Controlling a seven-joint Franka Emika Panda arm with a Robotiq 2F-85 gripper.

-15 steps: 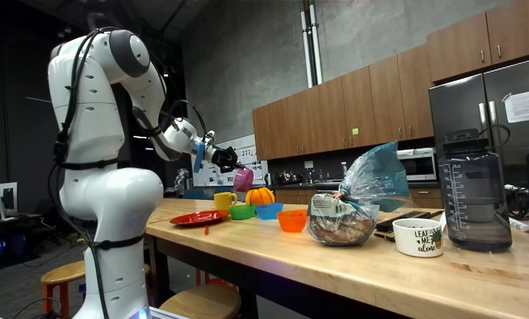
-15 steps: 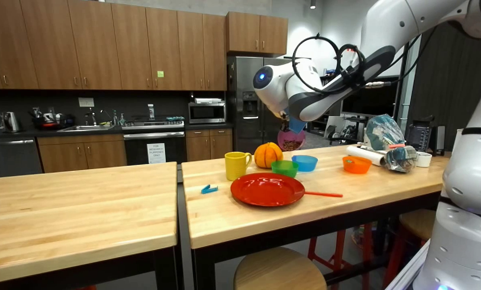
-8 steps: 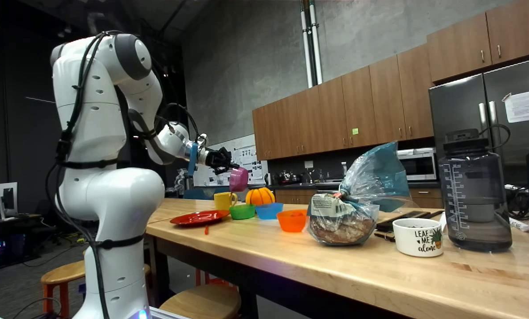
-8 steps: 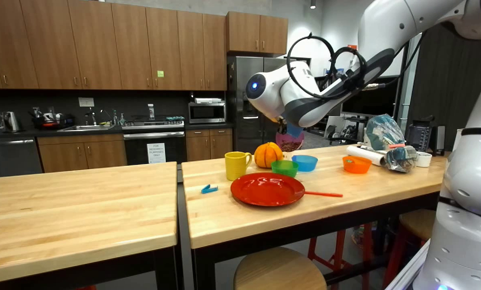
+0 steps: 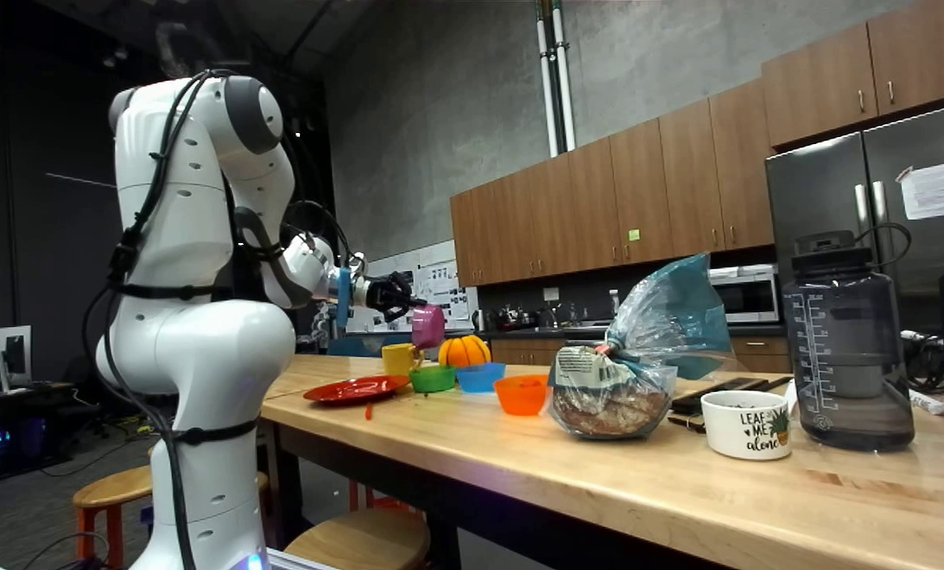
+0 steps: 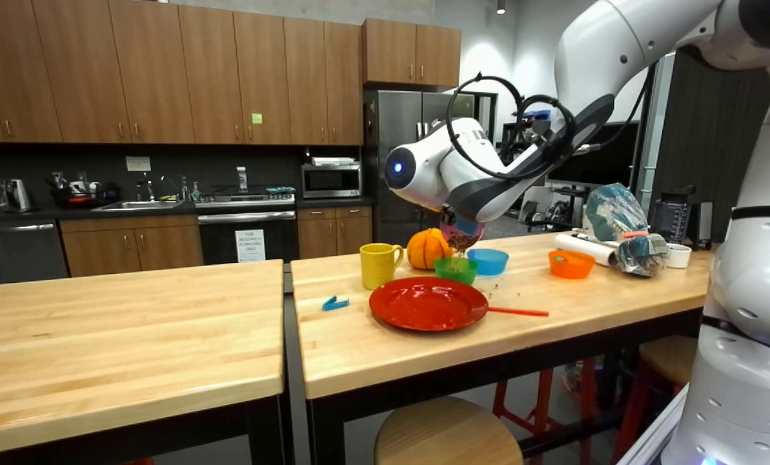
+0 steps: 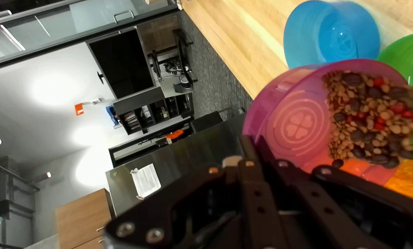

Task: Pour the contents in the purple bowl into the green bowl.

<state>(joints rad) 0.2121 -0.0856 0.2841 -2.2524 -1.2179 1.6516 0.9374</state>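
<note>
My gripper (image 7: pixel 254 141) is shut on the rim of the purple bowl (image 7: pixel 296 128), which also shows in both exterior views (image 5: pixel 428 326) (image 6: pixel 479 232). The bowl is held in the air, tipped on its side. A mix of brown and red pieces (image 7: pixel 369 117) is piled at its low side and spilling over the edge. The green bowl (image 6: pixel 455 270) stands on the table just below, and pieces fall toward it. In the wrist view the green bowl (image 7: pixel 405 58) is partly hidden behind the purple bowl. A few dark bits lie on the table beside the green bowl.
The blue bowl (image 6: pixel 488 261) stands right beside the green bowl. An orange pumpkin (image 6: pixel 430 248), a yellow mug (image 6: pixel 377 266) and a red plate (image 6: pixel 428 303) are close around. The orange bowl (image 5: pixel 521 394) and a bagged loaf (image 5: pixel 610 396) stand farther along the table.
The arm has turned, and the purple bowl has tipped further over the green bowl. Pieces now fall from it, and a few bits have appeared on the table.
</note>
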